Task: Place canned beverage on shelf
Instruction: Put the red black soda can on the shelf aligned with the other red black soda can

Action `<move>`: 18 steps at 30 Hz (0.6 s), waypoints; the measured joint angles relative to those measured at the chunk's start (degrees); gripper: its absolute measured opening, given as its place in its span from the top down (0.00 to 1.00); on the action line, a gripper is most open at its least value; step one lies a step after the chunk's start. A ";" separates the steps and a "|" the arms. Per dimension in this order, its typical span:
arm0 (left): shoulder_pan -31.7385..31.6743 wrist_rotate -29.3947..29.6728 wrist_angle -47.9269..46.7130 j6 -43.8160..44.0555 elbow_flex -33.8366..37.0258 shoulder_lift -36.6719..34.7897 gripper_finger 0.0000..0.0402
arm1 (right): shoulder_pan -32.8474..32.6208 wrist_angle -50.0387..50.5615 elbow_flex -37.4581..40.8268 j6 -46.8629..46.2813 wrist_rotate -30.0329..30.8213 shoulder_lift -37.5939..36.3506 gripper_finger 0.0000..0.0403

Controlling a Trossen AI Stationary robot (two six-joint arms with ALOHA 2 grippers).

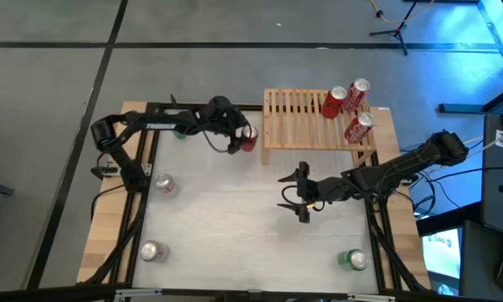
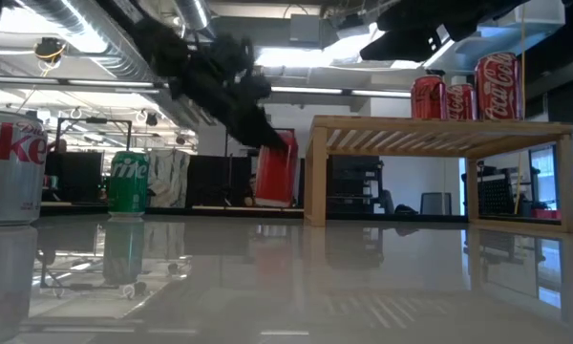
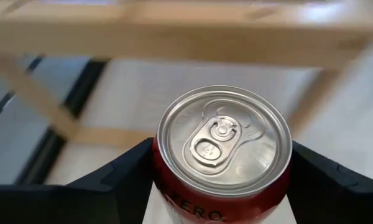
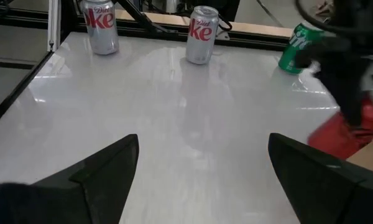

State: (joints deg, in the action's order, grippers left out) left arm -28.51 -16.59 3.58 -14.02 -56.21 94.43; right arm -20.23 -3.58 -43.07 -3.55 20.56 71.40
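White bench (image 1: 235, 218) fills the scene. Left end effector (image 1: 241, 138) grips a red can (image 3: 224, 155), seemingly tilted, just beside the shelf (image 1: 298, 122), which carries three red cans (image 1: 348, 105). Right end effector (image 1: 295, 193) hangs wide and empty, well apart, in front of the shelf.

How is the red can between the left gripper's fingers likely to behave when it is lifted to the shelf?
The red can looks rigid metal with a smooth wall, so it could slip if the left gripper squeezes lightly. Its tab appears unopened, so it is probably full and fairly heavy. It already leans in the low view, and as a tall cylinder it may tip or roll on the shelf slats.
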 joint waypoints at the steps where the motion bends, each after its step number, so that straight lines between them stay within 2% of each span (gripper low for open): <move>1: 1.55 0.47 -1.20 -0.02 0.00 -1.06 0.32 | 0.00 -0.04 0.00 0.68 0.33 0.00 0.12; 6: 9.38 3.75 -7.95 0.11 0.00 -5.42 0.31 | 0.00 0.27 0.00 1.26 3.40 0.00 0.12; 12: 17.67 3.39 -9.82 0.13 0.00 -6.75 0.31 | 0.00 0.19 0.00 1.33 5.78 0.00 0.12; 14: 20.37 3.43 -9.18 0.13 0.00 -6.32 0.31 | 0.02 0.13 0.00 1.29 4.09 0.00 0.12; 18: 25.77 3.71 -3.92 -0.50 -0.02 -3.73 0.31 | -0.08 1.98 0.00 -1.37 -3.64 -0.04 0.12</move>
State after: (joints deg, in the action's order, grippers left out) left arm -2.75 -12.88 -0.34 -14.52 -56.23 90.70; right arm -20.31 -1.60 -43.07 -4.93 16.92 71.35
